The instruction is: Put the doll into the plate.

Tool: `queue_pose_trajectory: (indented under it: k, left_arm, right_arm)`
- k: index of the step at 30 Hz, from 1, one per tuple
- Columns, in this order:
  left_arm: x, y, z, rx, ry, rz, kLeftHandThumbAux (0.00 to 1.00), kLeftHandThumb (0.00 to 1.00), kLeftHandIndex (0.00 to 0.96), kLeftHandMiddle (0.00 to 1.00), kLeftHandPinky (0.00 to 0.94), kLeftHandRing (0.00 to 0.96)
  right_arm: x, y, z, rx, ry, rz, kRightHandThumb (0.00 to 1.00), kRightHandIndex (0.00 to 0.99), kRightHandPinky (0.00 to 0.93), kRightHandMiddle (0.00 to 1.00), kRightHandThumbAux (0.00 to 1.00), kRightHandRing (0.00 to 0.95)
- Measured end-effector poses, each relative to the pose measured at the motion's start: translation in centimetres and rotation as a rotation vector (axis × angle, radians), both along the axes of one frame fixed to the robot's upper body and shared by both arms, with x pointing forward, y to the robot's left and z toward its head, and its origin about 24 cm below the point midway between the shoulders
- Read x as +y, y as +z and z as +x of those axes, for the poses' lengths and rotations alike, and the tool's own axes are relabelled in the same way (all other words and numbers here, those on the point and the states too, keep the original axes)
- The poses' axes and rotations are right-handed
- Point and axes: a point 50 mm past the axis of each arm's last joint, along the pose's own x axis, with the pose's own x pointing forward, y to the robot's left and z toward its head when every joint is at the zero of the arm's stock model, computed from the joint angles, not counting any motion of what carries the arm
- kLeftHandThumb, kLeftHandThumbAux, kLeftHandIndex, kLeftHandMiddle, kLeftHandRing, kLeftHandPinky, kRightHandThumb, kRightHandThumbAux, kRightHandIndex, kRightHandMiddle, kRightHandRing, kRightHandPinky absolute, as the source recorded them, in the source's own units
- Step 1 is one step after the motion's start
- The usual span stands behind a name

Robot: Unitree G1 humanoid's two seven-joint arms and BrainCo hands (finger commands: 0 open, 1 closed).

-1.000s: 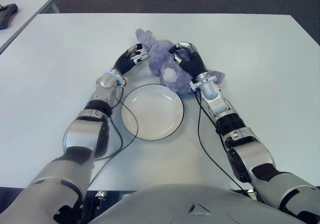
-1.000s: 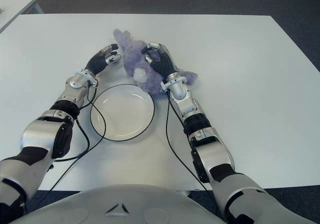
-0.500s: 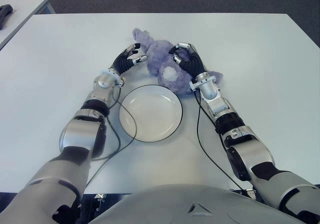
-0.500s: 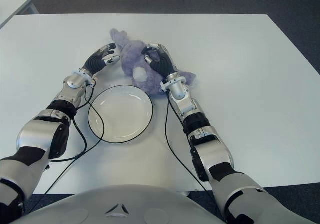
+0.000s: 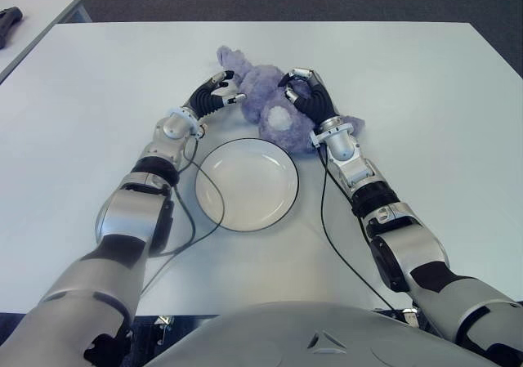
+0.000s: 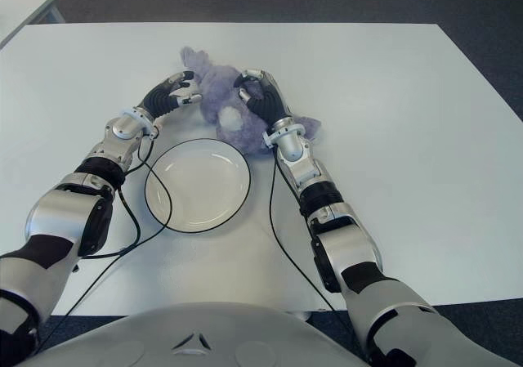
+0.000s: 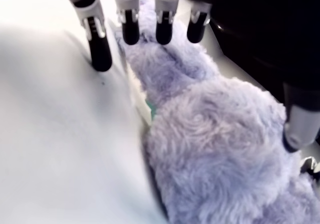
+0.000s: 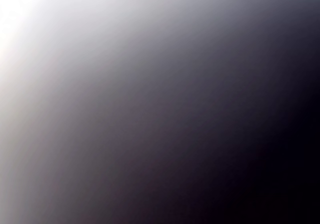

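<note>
Purple plush doll (image 5: 265,97) lying on white desk (image 5: 425,89), just beyond empty plate (image 5: 247,184). Left robot hand (image 5: 214,95) spread beside doll, no grip yet. Right robot hand (image 5: 306,97) draped over doll; fingers partly closed. Squeeze from both sides before lifting toward plate.
</note>
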Motion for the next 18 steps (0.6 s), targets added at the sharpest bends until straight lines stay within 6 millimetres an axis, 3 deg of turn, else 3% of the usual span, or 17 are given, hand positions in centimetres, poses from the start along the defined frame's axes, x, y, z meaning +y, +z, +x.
queue_pose_trajectory:
  k: [6, 18]
  left_arm:
    - [-0.9, 0.3, 0.2, -0.06, -0.034, 0.141, 0.554, 0.0, 0.018, 0.063, 0.107, 0.081]
    - [-1.9, 0.8, 0.5, -0.214, -0.068, 0.434, 0.469, 0.14, 0.007, 0.091, 0.166, 0.112]
  right_arm:
    - [-0.1, 0.1, 0.1, -0.018, -0.024, -0.003, 0.713, 0.44, 0.856, 0.857, 0.712, 0.851]
    - [0.0, 0.2, 0.2, -0.015, -0.031, 0.001, 0.718, 0.441, 0.836, 0.837, 0.71, 0.834]
